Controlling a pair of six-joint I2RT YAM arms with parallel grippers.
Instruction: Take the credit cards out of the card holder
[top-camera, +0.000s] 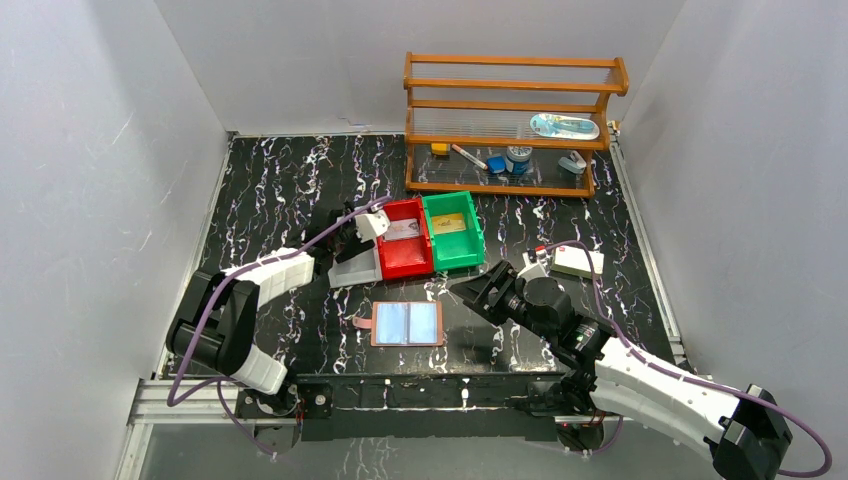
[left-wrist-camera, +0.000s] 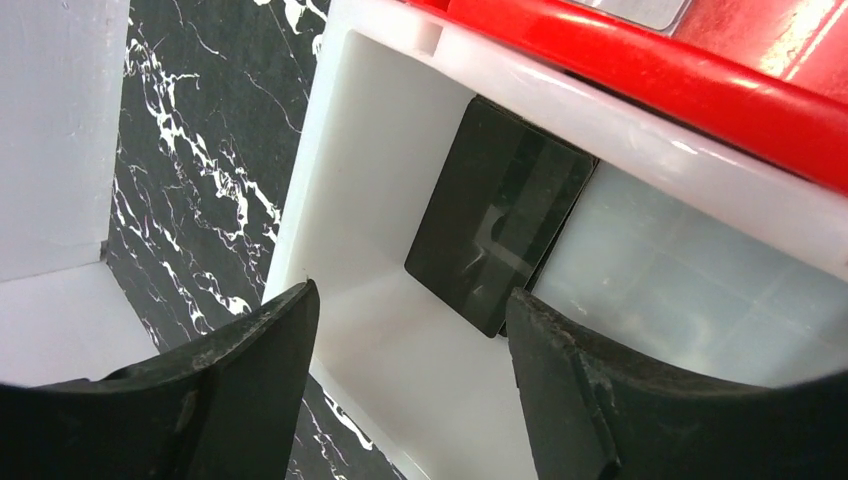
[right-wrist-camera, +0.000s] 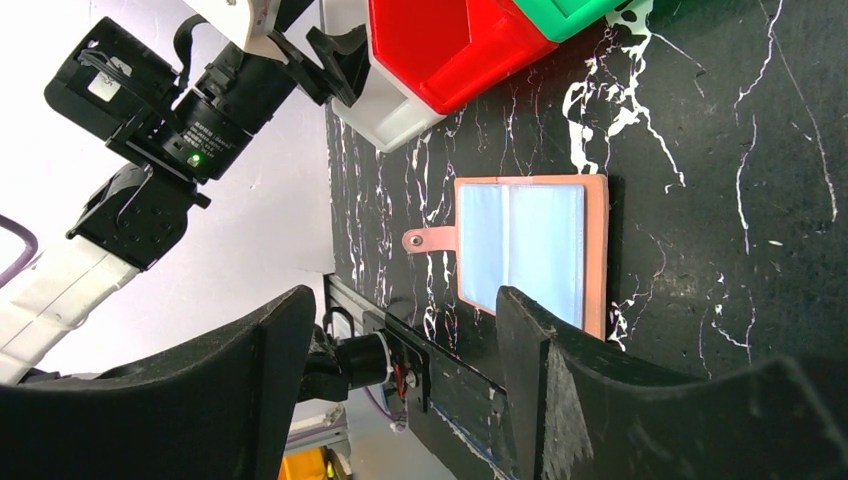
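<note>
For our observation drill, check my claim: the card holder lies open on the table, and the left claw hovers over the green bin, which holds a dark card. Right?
Wrong bin. The left wrist view shows the left claw over the white bin, which holds the dark card. The card holder does lie open on the table.

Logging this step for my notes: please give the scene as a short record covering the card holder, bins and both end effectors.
card holder: open flat, pockets up
white bin: holds one dark card
red bin: beside white bin, pale card inside
green bin: beside red bin, yellowish card inside
left end effector: open, empty, over white bin
right end effector: open, empty, near card holder
</note>
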